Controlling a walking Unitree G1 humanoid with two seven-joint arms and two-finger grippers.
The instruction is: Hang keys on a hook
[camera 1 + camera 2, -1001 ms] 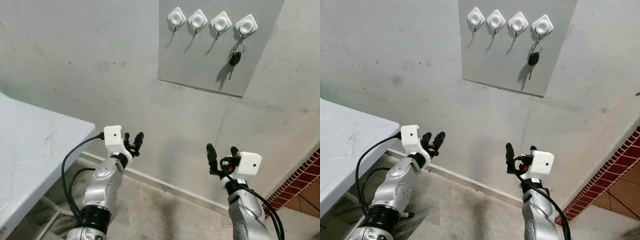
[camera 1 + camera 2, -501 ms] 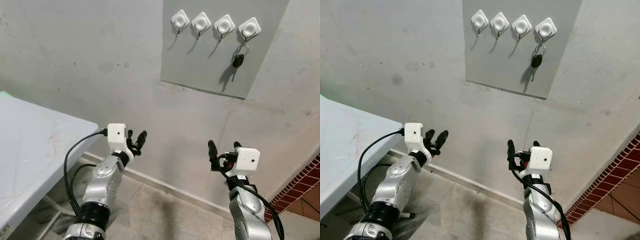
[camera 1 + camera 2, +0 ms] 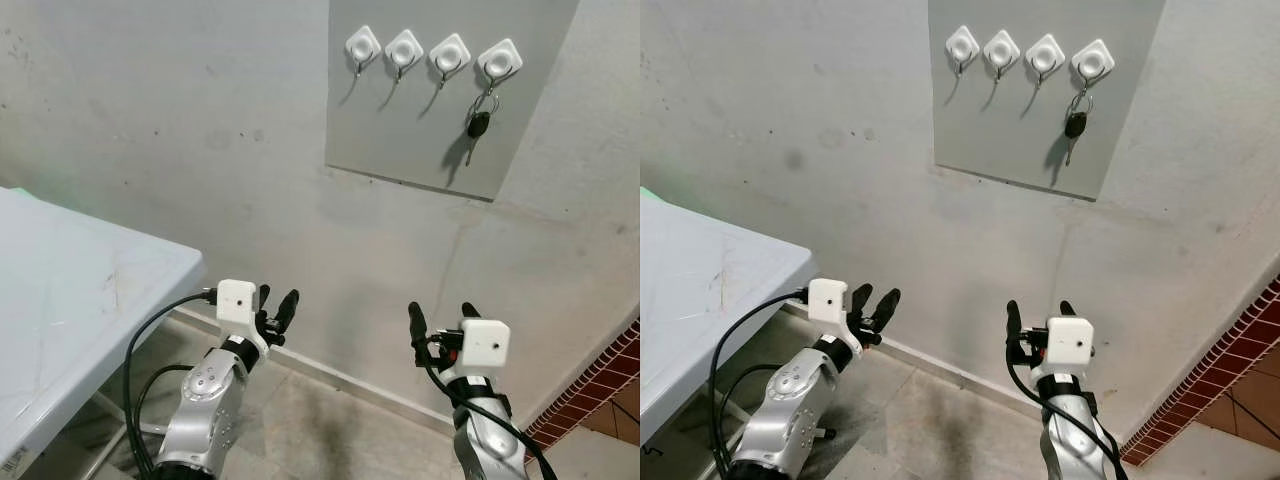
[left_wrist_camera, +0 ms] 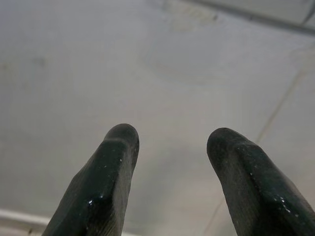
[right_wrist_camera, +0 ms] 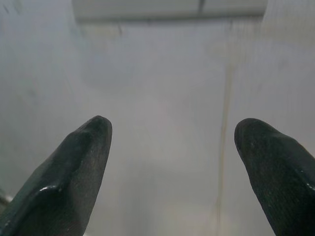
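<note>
A black key hangs by its ring from the rightmost of several white hooks on a grey board high on the wall. The other hooks are bare. My left gripper is held up well below the board, open and holding nothing. My right gripper is raised at the same height, open and likewise holding nothing. In the wrist views the left fingers and the right fingers point at bare wall.
A white table stands at the left. The grey plaster wall is straight ahead, with a concrete floor below it. A red brick edge runs at the lower right.
The view has shifted, so the board sits a little further right and lower in the picture. Both arms have come lower in the picture; the grippers remain open.
</note>
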